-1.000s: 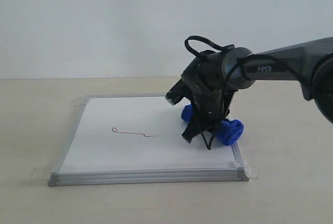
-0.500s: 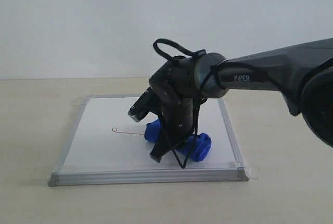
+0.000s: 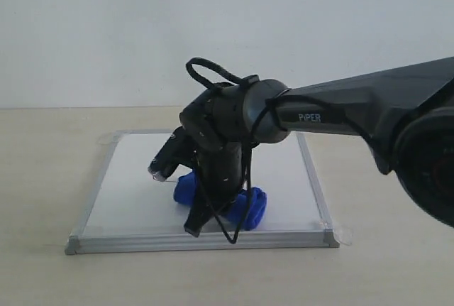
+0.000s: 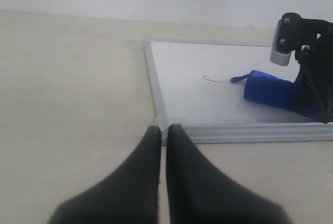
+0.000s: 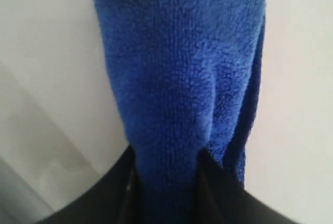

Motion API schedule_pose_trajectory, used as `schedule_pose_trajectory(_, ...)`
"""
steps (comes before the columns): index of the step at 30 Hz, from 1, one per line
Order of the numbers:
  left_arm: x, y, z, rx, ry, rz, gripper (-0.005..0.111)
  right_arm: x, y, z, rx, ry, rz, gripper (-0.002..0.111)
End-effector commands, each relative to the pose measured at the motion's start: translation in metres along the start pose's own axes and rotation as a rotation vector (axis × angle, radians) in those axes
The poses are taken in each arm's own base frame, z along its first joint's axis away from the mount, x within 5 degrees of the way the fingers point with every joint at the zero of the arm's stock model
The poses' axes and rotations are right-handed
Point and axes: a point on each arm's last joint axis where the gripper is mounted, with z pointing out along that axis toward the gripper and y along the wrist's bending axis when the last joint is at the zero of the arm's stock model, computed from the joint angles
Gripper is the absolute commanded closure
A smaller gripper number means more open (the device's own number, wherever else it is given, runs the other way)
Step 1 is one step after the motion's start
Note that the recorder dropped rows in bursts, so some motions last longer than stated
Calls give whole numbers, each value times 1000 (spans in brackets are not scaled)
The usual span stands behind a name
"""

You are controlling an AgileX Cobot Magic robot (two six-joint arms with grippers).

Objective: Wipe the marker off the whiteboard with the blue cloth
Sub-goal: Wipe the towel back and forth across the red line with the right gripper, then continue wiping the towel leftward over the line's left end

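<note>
Blue microfibre bulges out between the black fingers (image 5: pixel 106 200) of the right end effector (image 5: pixel 166 182), which is clamped narrow on the middle of the blue cloth (image 5: pixel 177 68) and presses the roll down onto the whiteboard (image 3: pixel 206 239). In the exterior view the cloth lies on the white surface near the front rail, about midway along the board.

The left wrist view shows the marker (image 4: pixel 218 80) as a short red stretch running from its small loop to the cloth's loop tag (image 4: pixel 237 78), which sits at the line's end. Anything beyond that is hidden under the cloth and the arm.

To do this stroke well, I judge that the roll should be carried on toward the loop end with steady downward pressure. Its long side should lie across the line, so that the full width passes over the red. The clamp wants to be firm, since plush dragged on a smooth board may twist or roll out of the fingers. Only the thin tag leads the roll, and it may skate over the ink without lifting it. The sweep should therefore run clear past the loop before lifting.

The left end effector (image 4: pixel 163 130) has its fingers pressed together on nothing. It is held well back in front of the board, out of the exterior view, apart from the work.
</note>
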Motion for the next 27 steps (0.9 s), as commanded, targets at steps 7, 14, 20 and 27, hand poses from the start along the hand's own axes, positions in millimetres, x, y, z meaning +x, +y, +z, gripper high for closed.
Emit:
schedule_pose_trajectory(7, 1, 0, 0, 1, -3, -2, 103, 30, -96, 35, 101, 64, 334, 108)
schedule_pose_trajectory(14, 1, 0, 0, 1, -3, -2, 103, -11, -12, 25, -350, -49, 157, 108)
schedule_pose_trajectory(20, 1, 0, 0, 1, -3, -2, 103, 11, -68, 27, -88, 32, 235, 108)
schedule_pose_trajectory(27, 1, 0, 0, 1, -3, -2, 103, 23, -80, 49, -54, 82, 302, 108)
